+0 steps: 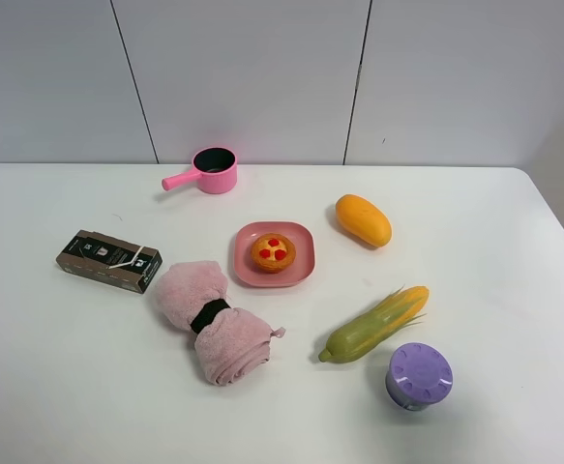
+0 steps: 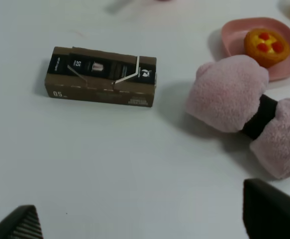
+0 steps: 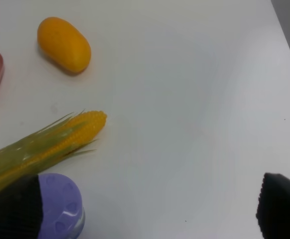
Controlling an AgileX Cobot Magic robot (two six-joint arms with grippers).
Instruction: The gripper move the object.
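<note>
The object, a small squat round container [image 1: 419, 375] with a lavender lid and greyish sides, stands near the table's front right, just in front of the corn cob [image 1: 375, 325]. In the right wrist view the container [image 3: 61, 205] sits partly behind one black finger [image 3: 13, 209] of my right gripper [image 3: 147, 209], which is open and empty, with the container at the inner side of that finger. My left gripper [image 2: 145, 221] is open and empty above bare table, near the brown box [image 2: 101, 76]. Neither gripper shows in the exterior view.
A pink plate [image 1: 301, 274] holding a tart [image 1: 273, 252] is at the centre, with a mango [image 1: 363, 219], a pink saucepan [image 1: 211, 170], a rolled pink towel [image 1: 211, 320] and the brown box [image 1: 108, 260] around it. The table's right edge [image 1: 560, 217] is near.
</note>
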